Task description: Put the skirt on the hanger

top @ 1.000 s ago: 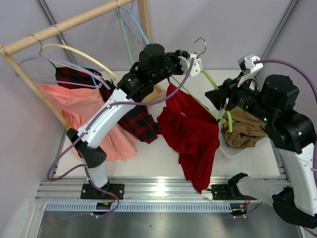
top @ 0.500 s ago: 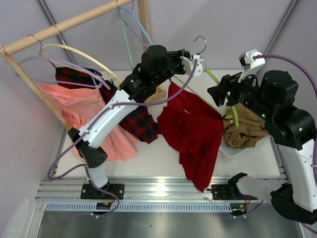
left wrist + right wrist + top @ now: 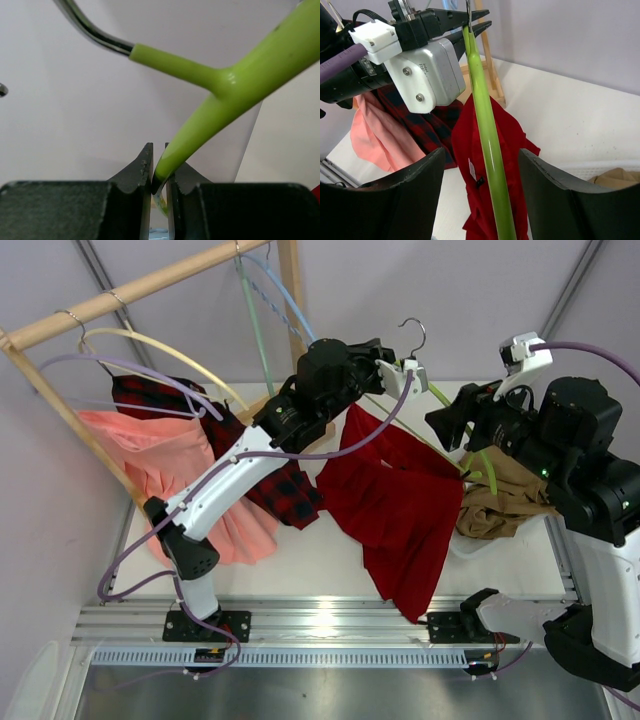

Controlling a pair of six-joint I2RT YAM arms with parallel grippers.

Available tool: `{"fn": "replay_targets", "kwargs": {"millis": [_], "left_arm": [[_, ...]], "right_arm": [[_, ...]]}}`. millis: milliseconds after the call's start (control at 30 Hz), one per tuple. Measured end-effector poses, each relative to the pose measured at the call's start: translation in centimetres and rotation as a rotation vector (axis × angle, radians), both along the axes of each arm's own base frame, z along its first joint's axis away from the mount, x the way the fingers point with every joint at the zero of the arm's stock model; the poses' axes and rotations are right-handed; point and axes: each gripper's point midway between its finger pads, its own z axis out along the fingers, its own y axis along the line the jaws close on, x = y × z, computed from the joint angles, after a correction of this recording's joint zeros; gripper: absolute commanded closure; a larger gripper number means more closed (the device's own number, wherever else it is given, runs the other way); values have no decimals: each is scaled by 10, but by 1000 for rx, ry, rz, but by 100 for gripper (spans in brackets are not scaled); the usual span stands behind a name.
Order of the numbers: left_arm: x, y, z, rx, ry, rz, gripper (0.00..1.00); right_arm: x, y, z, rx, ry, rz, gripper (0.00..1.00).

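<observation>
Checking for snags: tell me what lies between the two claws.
In the right wrist view, the hanger runs down between the two open claws, with the skirt hanging beneath it.

skirts 3: red skirt (image 3: pixel 390 510), plaid (image 3: pixel 285 490), pink (image 3: pixel 150 460) | hangers: lime hanger (image 3: pixel 487 130), cream (image 3: pixel 140 335), blue (image 3: pixel 280 295), lilac, pale green | tan garment (image 3: pixel 500 505) 1

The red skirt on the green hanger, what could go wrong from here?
The left gripper pinches the hanger by its thin arm, only at the fingertips, so it may twist or slip. The right gripper stands open around the hanger, giving no support. The skirt seems to hang from the sloping hanger and might slide off.
</observation>
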Motion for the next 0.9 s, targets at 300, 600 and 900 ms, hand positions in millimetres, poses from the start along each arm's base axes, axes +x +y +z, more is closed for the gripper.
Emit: {"fn": "replay_targets", "kwargs": {"millis": [300, 600, 900], "left_arm": [[2, 0, -1, 1, 1, 5, 83], [2, 0, -8, 9, 30, -17, 83], [-1, -3, -8, 3, 45, -43, 82]], "right_arm": [[-1, 0, -26, -24, 62, -1, 43], [-11, -6, -34, -22, 38, 5, 67], [-17, -6, -31, -30, -9, 29, 100]]}}
